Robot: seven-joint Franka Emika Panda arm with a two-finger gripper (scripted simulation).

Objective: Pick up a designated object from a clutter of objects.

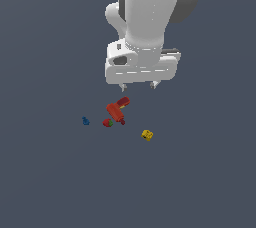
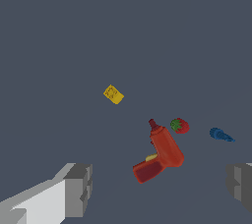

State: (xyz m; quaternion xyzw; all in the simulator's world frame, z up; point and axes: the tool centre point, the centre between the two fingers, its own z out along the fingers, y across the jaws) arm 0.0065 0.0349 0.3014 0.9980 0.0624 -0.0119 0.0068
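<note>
Simulated scene on a flat, dark grey-blue floor (image 1: pixel 45 182). White Panda arm (image 1: pixel 150 7) reaching down from the top of the exterior view, ending in a white hand with two short fingertips. Gripper (image 1: pixel 138 86) spread wide, holding nothing, hanging above the floor and clear of every object. In the wrist view, grey finger pads (image 2: pixel 78 188) at the two lower corners, far apart, with bare floor and the red pieces between them.

Below the gripper, a small clutter of objects. At its centre, a red toy drill lying on its side, dark tip pointing toward the near side of the exterior view. Its red handle, lying just under the fingertips in the exterior view; in the wrist view a bit of yellow showing where handle and body meet. Just beside the drill on the exterior view's left, a red-and-green strawberry (image 1: pixel 107 122), close but whether touching cannot be told. Further to the exterior view's left, apart from the reds, a tiny blue piece (image 1: pixel 85 120).

Designated yellow block (image 1: pixel 147 135) alone on the floor, to the exterior view's right of the red cluster and nearer the camera, well apart from the other pieces. Cube-like, tilted, with dark spots on its faces. Not under the gripper; offset to one side of it.
</note>
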